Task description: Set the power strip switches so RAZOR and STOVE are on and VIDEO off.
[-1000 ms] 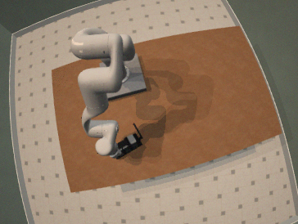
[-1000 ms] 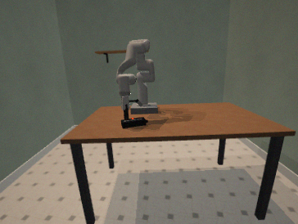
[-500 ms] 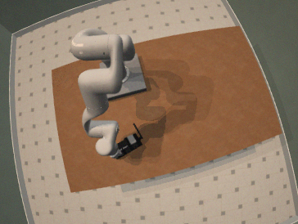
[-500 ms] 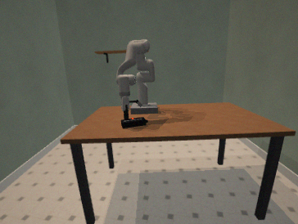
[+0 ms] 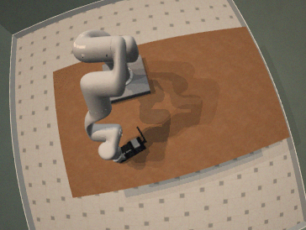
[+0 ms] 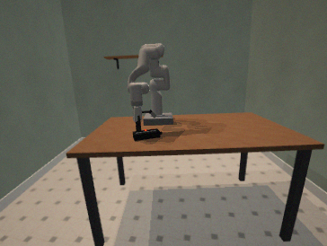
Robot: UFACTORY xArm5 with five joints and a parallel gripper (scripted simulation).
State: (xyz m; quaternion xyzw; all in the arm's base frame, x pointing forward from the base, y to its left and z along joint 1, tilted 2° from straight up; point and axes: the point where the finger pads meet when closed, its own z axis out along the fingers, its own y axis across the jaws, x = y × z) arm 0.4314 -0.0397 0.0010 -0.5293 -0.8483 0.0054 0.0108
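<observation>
Basically the fingers [image 6: 136, 127] are sitting fully closed, gripping nothing, pointing straight down onto the left end of the power strip [image 6: 147, 134]. It's lying flat near the worktop's [image 6: 251, 135] front-left, long axis running left-right; remaining switches are lying rightward.

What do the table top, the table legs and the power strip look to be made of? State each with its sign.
Table top: probably wood or wood veneer, matt; warm brown with a fine speckled grain.
Table legs: possibly painted metal; plain dark, slim, slight sheen.
Power strip: likely moulded plastic; uniform black body with a small orange-red spot on top. Too small to tell more.
</observation>
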